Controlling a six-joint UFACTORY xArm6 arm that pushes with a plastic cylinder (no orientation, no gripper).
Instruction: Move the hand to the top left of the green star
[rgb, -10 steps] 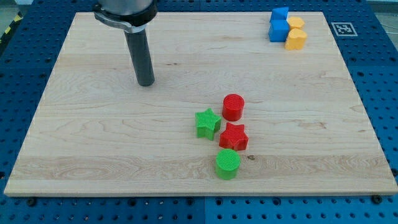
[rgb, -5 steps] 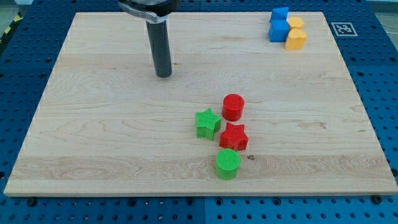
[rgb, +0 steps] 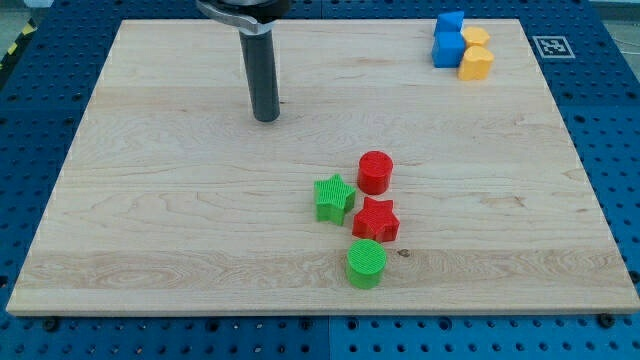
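Note:
The green star (rgb: 334, 196) lies on the wooden board (rgb: 150, 230) a little right of the middle. My tip (rgb: 266, 117) rests on the board up and to the left of the green star, well apart from it and touching no block. A red cylinder (rgb: 375, 172) stands just up and right of the star. A red star (rgb: 376, 219) lies just down and right of it. A green cylinder (rgb: 366, 263) stands below the red star.
At the board's top right corner two blue blocks (rgb: 448, 40) and two yellow blocks (rgb: 476, 56) sit packed together. A black-and-white marker tag (rgb: 552, 46) lies off the board's top right edge. Blue pegboard (rgb: 620, 150) surrounds the board.
My tip has moved to the right and slightly toward the view's top over the last second, most of it in the first half. No block has moved.

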